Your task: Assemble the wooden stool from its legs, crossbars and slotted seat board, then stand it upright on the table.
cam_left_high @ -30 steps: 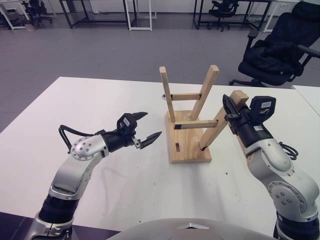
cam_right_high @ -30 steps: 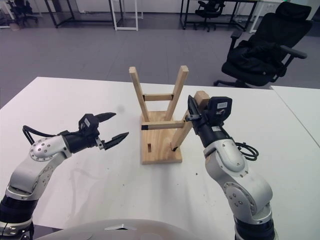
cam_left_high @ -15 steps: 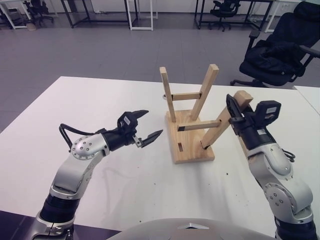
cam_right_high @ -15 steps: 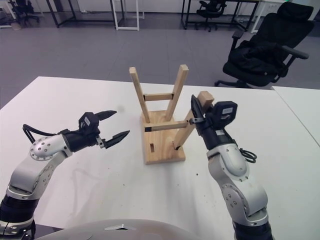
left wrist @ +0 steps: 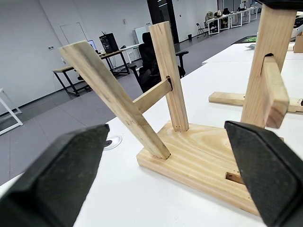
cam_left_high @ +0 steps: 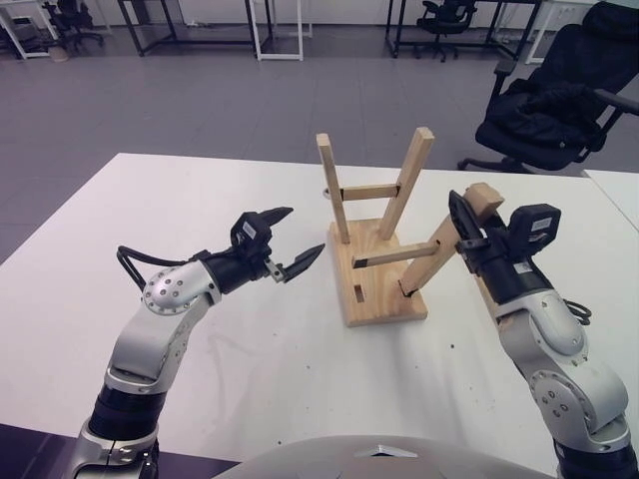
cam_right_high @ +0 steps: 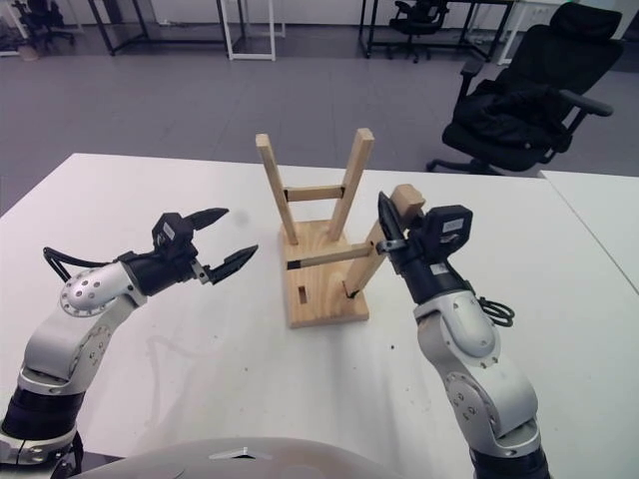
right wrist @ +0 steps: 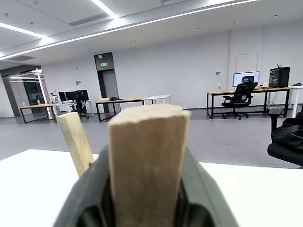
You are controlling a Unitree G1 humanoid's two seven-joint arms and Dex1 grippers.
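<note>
left pincer [cam_left_high: 306,229] nearer the seat board [cam_left_high: 384,304] than before, spread open, right pincer [cam_left_high: 465,212] clamped on tilted leg [cam_left_high: 431,257]

The white tabletop [cam_left_high: 180,200] carries the seat board [cam_left_high: 384,301] lying flat, and a loose wooden bar [left wrist: 228,98] near it.

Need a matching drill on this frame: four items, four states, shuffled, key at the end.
1 left claw
2 right claw
3 seat board
4 far legs

A lying flat on the table
B open, holding nothing
C standing up, joined by a crossbar
D shut on the tilted leg

Pairs: 1-B, 2-D, 3-A, 4-C
</note>
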